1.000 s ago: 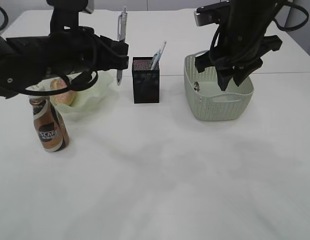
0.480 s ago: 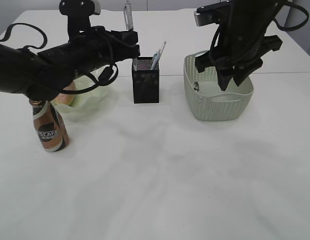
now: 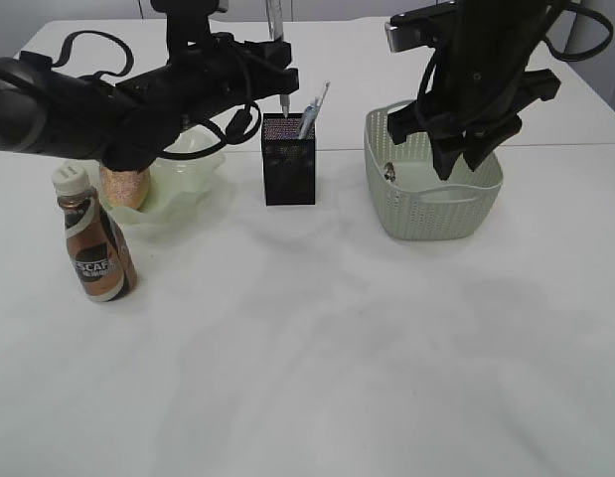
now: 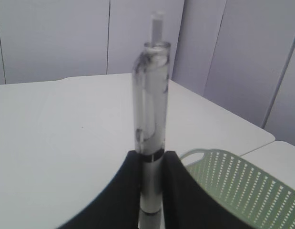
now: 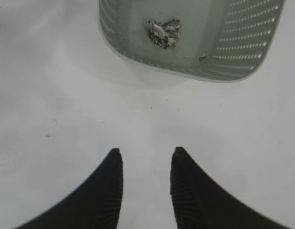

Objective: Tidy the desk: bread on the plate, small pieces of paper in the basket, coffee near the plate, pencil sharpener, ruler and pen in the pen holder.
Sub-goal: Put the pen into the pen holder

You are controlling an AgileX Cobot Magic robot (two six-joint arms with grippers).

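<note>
Moved: left claw (image 3: 279,91) has swung rightward from beside the plate to above the pen holder, carrying the pen with it; the right arm has not shifted.
Left claw: closed on the pen (image 4: 152,119), its two smooth black fingers (image 4: 128,191) pinching the lower barrel; in the exterior view the pen (image 3: 275,25) stands upright, tip down.
Pen: clear plastic cylinder with a clip along one side and a push button on top; its tip hangs just over the pen holder's open mouth.
Pen holder (image 3: 289,164): small black square cup with a dotted mesh pattern, directly under the left claw; a pale blue-white pen-like stick leans out of its right corner.
Right claw (image 5: 145,186): open and holding nothing, ribbed dark fingers (image 5: 111,191) apart, hovering over bare surface with the basket just ahead of it.
Basket (image 5: 128,52): pale sage-green plastic tub, oblong, with perforated walls and a handle cut-out; inside lie a crumpled paper scrap (image 5: 164,32) and a smaller bit by the near wall. In the exterior view the basket (image 3: 431,204) sits below the right claw.
Plate (image 3: 188,179): pale green translucent dish with a wavy rim, left of and below the left claw, partly hidden by the arm.
Bread (image 3: 123,186): golden-brown, speckled, resting in the plate.
Coffee (image 3: 93,248): brown and silver bottle with a white cap, upright, just in front of the plate.
Surface (image 3: 337,368): plain white, matte.
</note>
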